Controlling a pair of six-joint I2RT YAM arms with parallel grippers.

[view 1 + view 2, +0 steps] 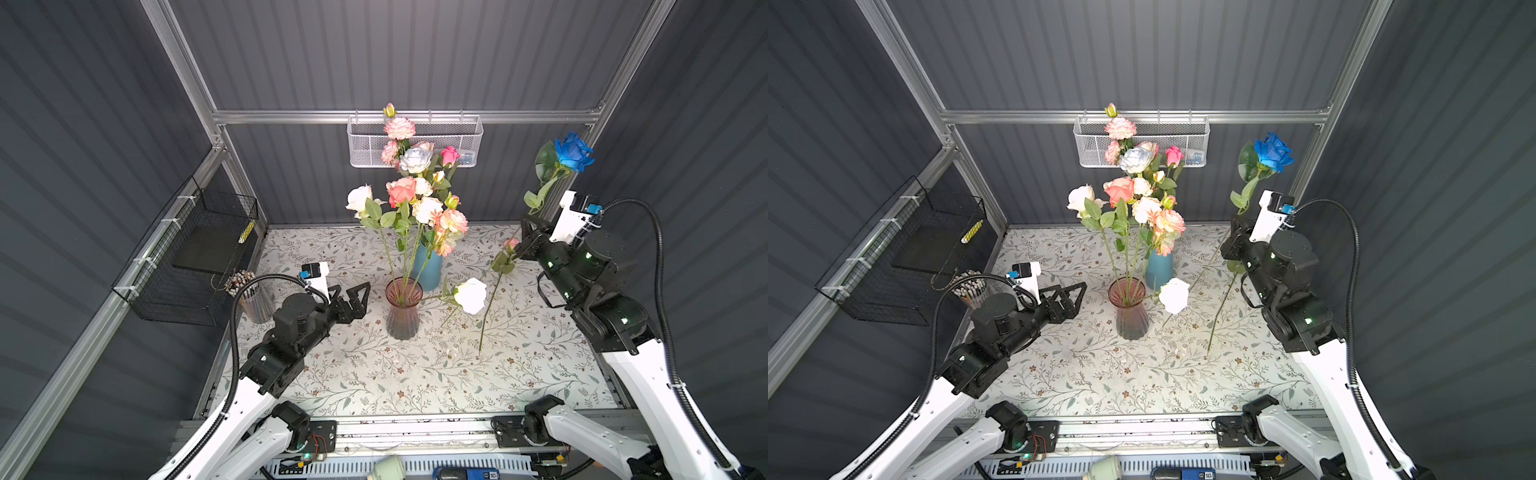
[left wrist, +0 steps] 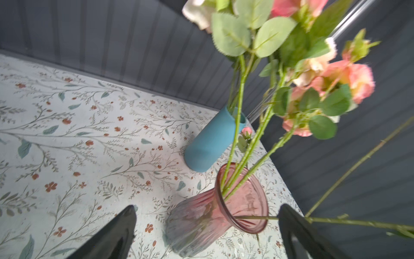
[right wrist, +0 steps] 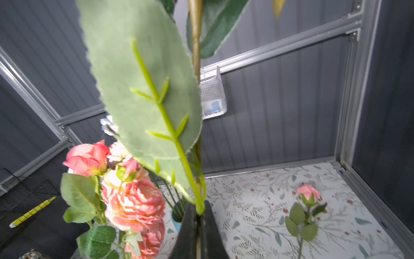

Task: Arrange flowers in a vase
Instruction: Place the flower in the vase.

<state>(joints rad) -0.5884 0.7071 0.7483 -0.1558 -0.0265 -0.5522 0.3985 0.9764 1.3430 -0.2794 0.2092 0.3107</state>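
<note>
On the floral tabletop (image 1: pixel 415 374), the left claw (image 1: pixel 362 301) is being held spread wide just beside the pink glass vase (image 1: pixel 402 316). Several stems are being carried in that vase, and a white rose (image 1: pixel 470 295) is seemingly being propped across its rim. Behind it, more flowers (image 1: pixel 419 208) are being held in a blue vase (image 1: pixel 430 268). At the far right, a blue rose (image 1: pixel 573 151) is being pinched by its stem in the right claw (image 3: pixel 200 213), high above the tabletop.

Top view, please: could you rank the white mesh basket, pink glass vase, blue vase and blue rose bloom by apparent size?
1. white mesh basket
2. pink glass vase
3. blue vase and blue rose bloom look alike; vase partly hidden.
</note>
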